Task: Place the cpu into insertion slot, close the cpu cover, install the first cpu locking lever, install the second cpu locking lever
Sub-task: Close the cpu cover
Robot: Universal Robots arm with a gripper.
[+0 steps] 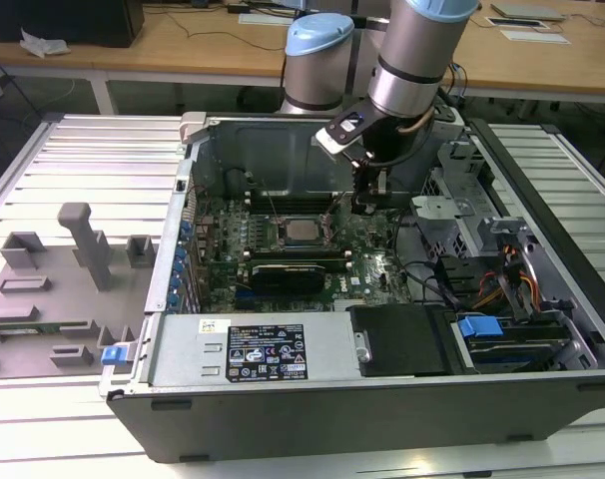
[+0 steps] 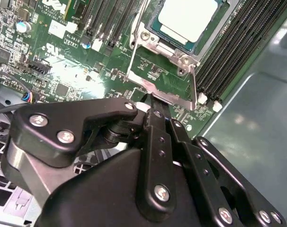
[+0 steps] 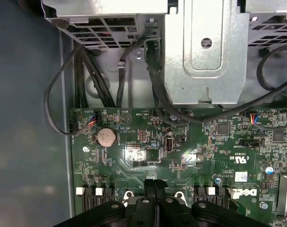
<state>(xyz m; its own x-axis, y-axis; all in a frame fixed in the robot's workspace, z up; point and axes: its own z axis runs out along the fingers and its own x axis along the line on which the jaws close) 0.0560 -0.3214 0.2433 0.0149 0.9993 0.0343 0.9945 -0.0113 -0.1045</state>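
The cpu [image 2: 186,19], a square chip with a silver-grey top, lies flat in the insertion slot [image 1: 283,233] in the middle of the green motherboard [image 1: 367,249]. The cpu cover [image 2: 150,43], a silvery frame, is open, tilted up away from the chip, with thin metal levers [image 2: 131,59] along its sides. My gripper [image 2: 153,100] is shut, and its black fingertips meet just above the cover's silvery edge plate [image 2: 165,93]. I cannot tell whether they touch it. In the exterior view the gripper [image 1: 365,207] hangs just to the right of the cpu [image 1: 302,232]. In the first wrist view the gripper [image 3: 155,182] points down at the board.
Long black memory slots [image 2: 238,47] flank the socket. A metal drive cage [image 3: 205,52] and black cables [image 3: 86,75] lie beyond the board's edge. The case wall [image 2: 262,123] stands close by. A grey fixture tray [image 1: 53,289] sits outside the case at the exterior view's left.
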